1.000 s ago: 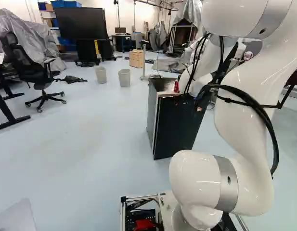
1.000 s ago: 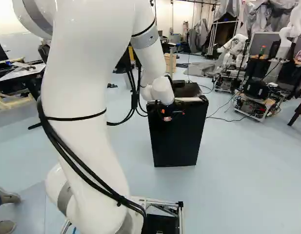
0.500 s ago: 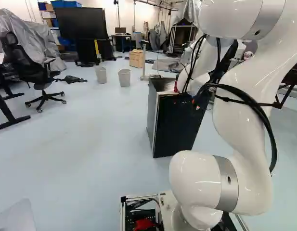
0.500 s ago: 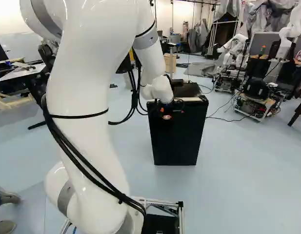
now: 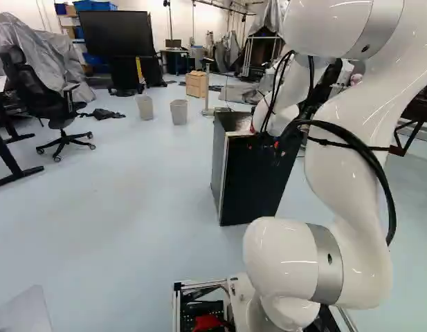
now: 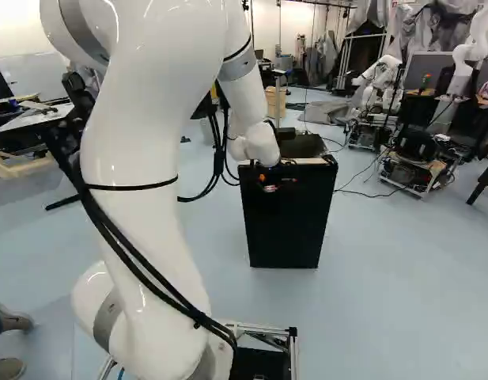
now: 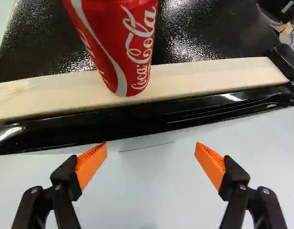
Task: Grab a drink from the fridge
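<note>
Gripper (image 7: 151, 147) has shifted slightly left in the left base view; its 2 fingers stand apart. Can (image 7: 123, 47) rests on pale front strip (image 7: 208, 75) of fridge (image 5: 258, 183), upper centre there; off-centre contact could topple it.

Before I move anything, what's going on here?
The robot arm is reaching out to the black fridge, apparently to take a drink. A red cola can stands on the pale strip along the fridge top's near edge. The open fingers are just short of it, one to each side of its line. Nothing is gripped.
</note>
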Motion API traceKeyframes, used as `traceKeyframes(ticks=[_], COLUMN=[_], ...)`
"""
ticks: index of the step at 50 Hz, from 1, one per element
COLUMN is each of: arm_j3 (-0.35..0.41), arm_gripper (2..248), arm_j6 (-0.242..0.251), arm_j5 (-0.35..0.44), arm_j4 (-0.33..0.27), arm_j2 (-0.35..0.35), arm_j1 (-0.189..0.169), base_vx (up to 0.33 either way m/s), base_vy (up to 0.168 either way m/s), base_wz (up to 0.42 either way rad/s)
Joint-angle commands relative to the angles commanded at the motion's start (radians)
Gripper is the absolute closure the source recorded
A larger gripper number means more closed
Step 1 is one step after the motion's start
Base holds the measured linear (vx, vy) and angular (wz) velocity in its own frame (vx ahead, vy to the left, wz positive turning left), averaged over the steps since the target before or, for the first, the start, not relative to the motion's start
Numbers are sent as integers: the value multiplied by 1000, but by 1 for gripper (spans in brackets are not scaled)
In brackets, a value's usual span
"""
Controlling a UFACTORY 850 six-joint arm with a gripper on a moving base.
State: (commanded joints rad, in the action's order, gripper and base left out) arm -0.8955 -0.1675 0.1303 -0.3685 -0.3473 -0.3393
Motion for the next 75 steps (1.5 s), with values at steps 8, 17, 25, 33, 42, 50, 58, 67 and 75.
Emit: traceKeyframes(ticks=[8, 17, 25, 33, 42, 50, 58, 67, 75], arm_j3=[33, 77, 118, 161, 209, 242, 260, 264, 264], arm_gripper=[3, 3, 3, 3, 3, 3, 3, 3, 3], arm_j6=[0, 0, 0, 0, 0, 0, 0, 0, 0], arm_j5=[0, 4, 36, 102, 193, 277, 361, 456, 535], arm_j4=[0, 0, 0, 0, 0, 0, 0, 0, 0], arm_j2=[26, 62, 95, 132, 174, 203, 219, 223, 223], arm_j1=[-6, -14, -20, -23, -18, -5, 9, 13, 13], base_vx=[0, 0, 0, 0, 0, 0, 0, 0, 0], base_vy=[0, 0, 0, 0, 0, 0, 0, 0, 0], base_wz=[0, 0, 0, 0, 0, 0, 0, 0, 0])
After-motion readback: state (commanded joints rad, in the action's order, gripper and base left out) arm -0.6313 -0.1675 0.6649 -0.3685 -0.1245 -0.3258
